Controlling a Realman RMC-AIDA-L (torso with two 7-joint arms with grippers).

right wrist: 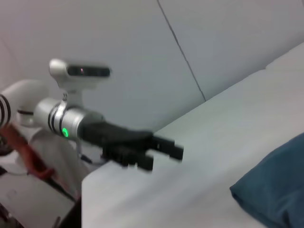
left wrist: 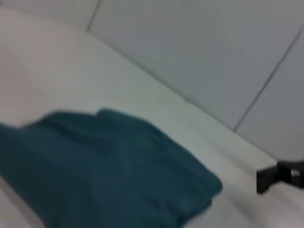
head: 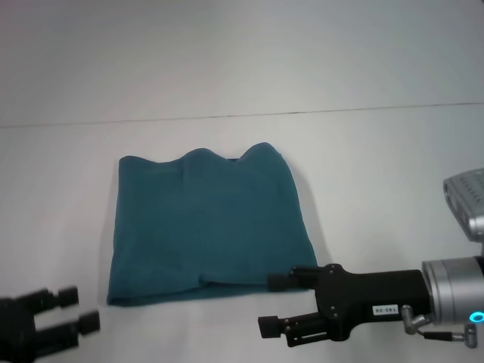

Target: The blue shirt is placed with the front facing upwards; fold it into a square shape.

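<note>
Currently, one folded blue shirt (head: 208, 227) is being flanked by two empty, spread-fingered grippers, left gripper (head: 82, 309) and right gripper (head: 277, 304).

Left gripper (right wrist: 164, 154), seemingly open, near blue shirt (right wrist: 275, 185).

The blue shirt (head: 206, 227) is soft matt cloth, teal, its surface faintly creased and its far edge wavy; no sheen anywhere on it; the table (head: 378, 174) under it looks smooth and matt, a pale plain sheet without grain; the right gripper (head: 276, 304) is matt black, plastic by the look, with a small white paper-like label on its body; behind it the wrist is a brushed silver-grey metal cylinder with a soft gloss; the left gripper (head: 85, 310) has the same dull black finish; the wall (head: 227, 53) behind is smooth pale panels.
</note>
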